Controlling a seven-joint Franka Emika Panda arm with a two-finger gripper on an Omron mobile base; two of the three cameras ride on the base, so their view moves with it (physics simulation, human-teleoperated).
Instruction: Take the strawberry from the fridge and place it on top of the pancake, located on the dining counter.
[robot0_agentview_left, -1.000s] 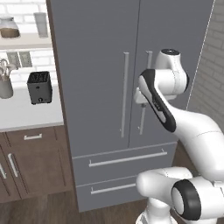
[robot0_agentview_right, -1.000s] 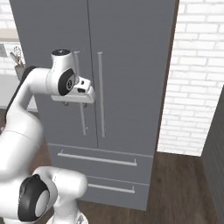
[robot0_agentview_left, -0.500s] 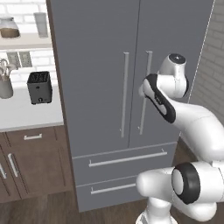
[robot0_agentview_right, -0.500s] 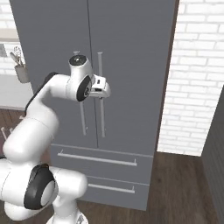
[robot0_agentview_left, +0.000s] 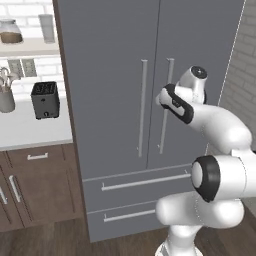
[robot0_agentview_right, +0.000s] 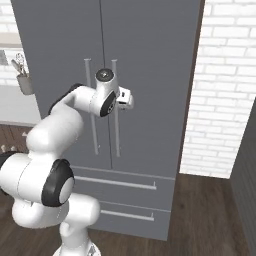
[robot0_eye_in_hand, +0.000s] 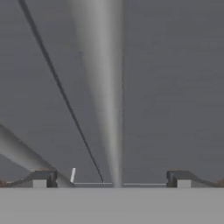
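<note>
Swung in since a second ago, hand (robot0_agentview_right: 129, 100) released, jaws wide astride right door handle (robot0_eye_in_hand: 105, 87) at 12 o'clock, fridge (robot0_agentview_left: 115, 75) doors shut, strawberry presumably inside, unseen; handle grasp and pull next.

1. Light was even and soft across both base views, with no hard shadows or glare.
2. The fridge (robot0_agentview_left: 115, 75) doors read as flat matte grey, faintly brighter toward the upper right.
3. The hand view was blurred: the nearest door handle (robot0_eye_in_hand: 103, 87) smeared into a pale streak.
4. Base views looked slightly soft and low-resolution.
</note>
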